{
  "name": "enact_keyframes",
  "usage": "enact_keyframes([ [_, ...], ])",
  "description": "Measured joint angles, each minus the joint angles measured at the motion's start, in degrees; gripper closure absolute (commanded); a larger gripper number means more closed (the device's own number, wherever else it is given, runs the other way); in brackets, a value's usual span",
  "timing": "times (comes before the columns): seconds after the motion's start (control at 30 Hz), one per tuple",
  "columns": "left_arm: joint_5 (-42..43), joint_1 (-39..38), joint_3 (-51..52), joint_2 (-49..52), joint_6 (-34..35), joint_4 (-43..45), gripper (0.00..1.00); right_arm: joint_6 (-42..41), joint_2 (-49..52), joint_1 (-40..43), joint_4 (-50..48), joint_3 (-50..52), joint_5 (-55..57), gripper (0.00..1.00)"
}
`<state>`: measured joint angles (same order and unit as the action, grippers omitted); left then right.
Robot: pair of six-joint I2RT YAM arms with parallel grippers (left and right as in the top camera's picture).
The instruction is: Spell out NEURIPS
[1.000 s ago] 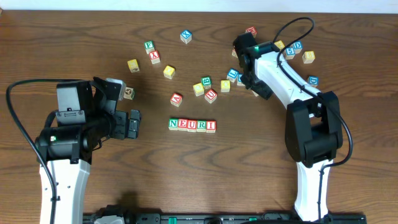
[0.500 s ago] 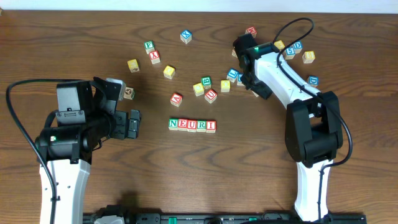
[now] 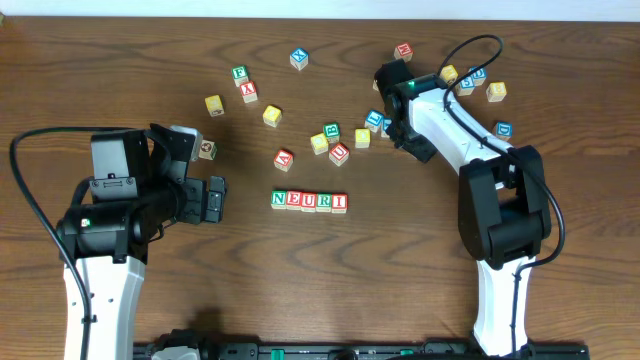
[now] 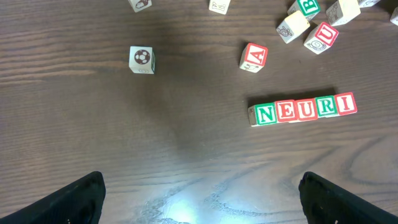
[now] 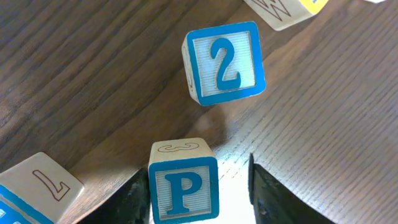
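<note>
Straddling the P cube (image 5: 184, 188), our right gripper (image 5: 199, 186) stands half-open, a gap on one side; we should centre, squeeze squarely, and lift clear of the 2 cube (image 5: 224, 62) toward the NEURI row (image 3: 309, 201).

Dark wooden table (image 3: 300, 280) filling the view.
Brown grain is running across the tabletop; a pale strip (image 3: 320, 8) is showing beyond its far edge, and a soft glare (image 4: 180, 208) is spreading over the wood in the left wrist view.
</note>
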<state>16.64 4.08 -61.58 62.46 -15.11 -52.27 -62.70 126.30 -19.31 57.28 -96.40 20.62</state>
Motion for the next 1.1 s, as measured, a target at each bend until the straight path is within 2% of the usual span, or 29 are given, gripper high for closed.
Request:
enact_keyframes([
  [1.1, 0.0, 0.0, 0.0, 0.0, 0.0, 0.0, 0.02, 1.1, 0.0, 0.0, -2.5, 0.1, -0.2, 0.58],
])
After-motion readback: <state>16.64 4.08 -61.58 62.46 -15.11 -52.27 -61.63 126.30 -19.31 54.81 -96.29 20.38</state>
